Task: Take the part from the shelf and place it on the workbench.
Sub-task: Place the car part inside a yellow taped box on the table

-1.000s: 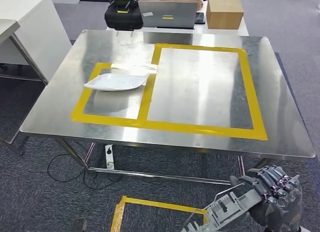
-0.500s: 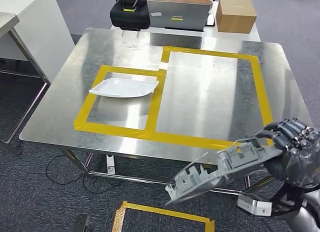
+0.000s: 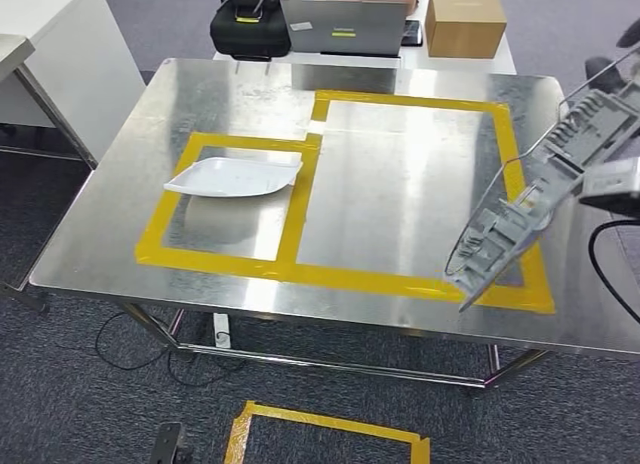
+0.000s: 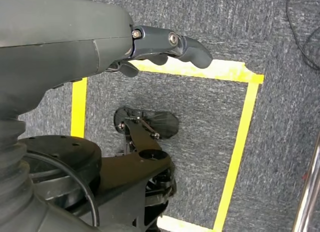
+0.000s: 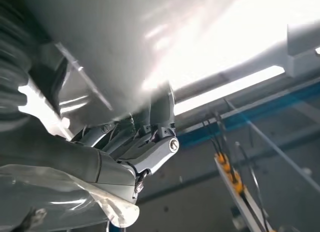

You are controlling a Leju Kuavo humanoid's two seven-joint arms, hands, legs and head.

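Above the workbench (image 3: pixel 226 84): grey part (image 3: pixel 528 199) hung tilted over yellow tape
Right hand (image 5: pixel 124 152): gripped the part
Left hand (image 4: pixel 166 44): held nothing, fingers loosely extended

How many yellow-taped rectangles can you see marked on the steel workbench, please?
2: a smaller rectangle on the left, around the white tray, and a larger rectangle adjoining on the right, its near right corner under the held grey part.

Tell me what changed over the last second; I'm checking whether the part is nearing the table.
The right hand has lifted the grey part from low beside the table's front edge up over the table's right side, above the taped frame's corner; it is not yet set down. The white plate stayed in its frame. The left hand hangs over the floor.
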